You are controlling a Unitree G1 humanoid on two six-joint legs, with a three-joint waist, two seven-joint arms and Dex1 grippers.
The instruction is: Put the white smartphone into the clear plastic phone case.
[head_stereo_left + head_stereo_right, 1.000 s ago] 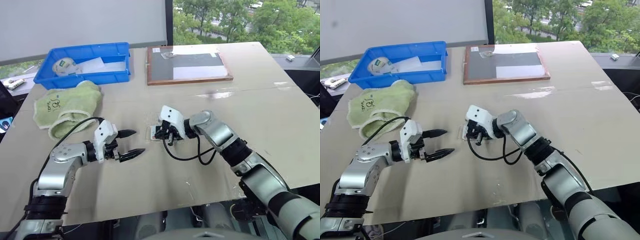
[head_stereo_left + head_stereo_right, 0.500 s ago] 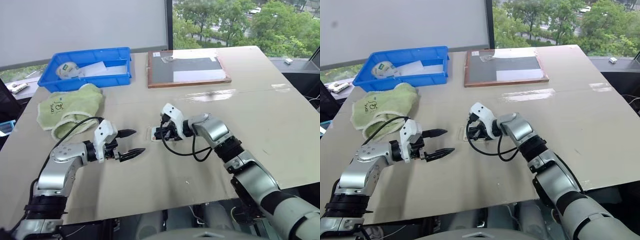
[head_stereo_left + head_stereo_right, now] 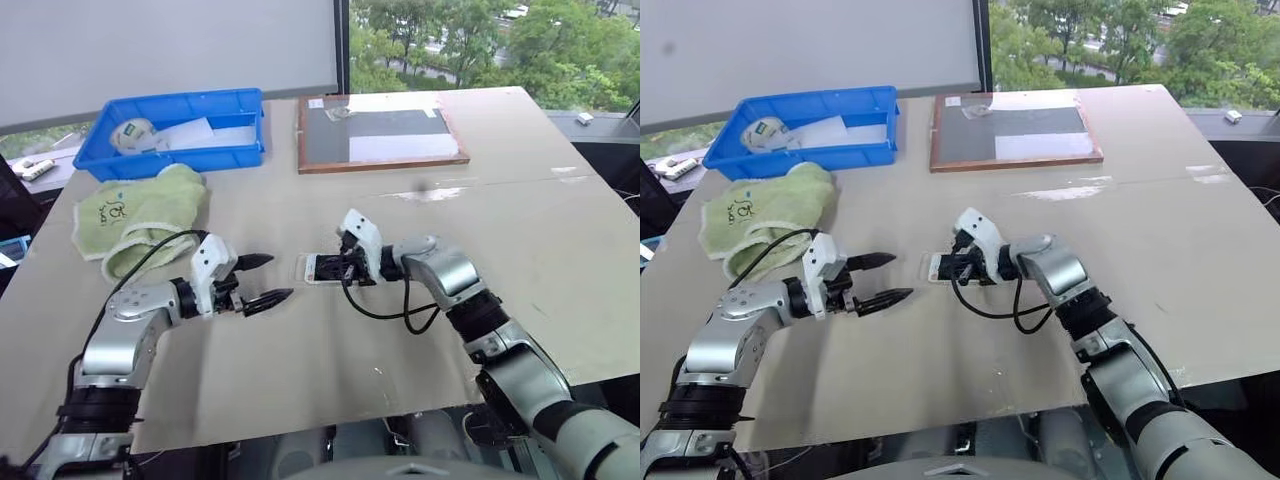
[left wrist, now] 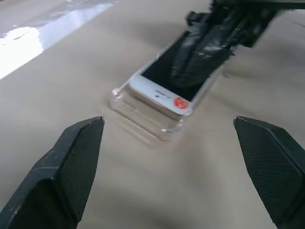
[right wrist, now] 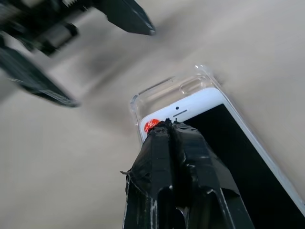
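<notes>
While your right claw (image 5: pixel 167 125) is clenched with its two taped fingers pressed together, its tips rest on the screen of the white smartphone (image 4: pixel 164 95), close to the red dot at the phone's end. You can see the phone lying face up in the middle of the tabletop (image 3: pixel 520 210), sitting over the clear plastic phone case (image 4: pixel 143 125); the case's rim sticks out past the phone's end nearest your left claw, so that end looks not fully seated, though you cannot tell how deep the rest sits.

Your left claw (image 3: pixel 260 280) is released, its black fingers spread apart with nothing between them. It hovers near the phone, on the side away from your right claw, pointing toward it and not touching phone or case.

Beyond the phone, at the far side of the tabletop, a wood-framed board (image 3: pixel 380 133) lies flat. Farther from the phone past your left claw sit a green towel (image 3: pixel 140 215) and a blue bin (image 3: pixel 180 128).
</notes>
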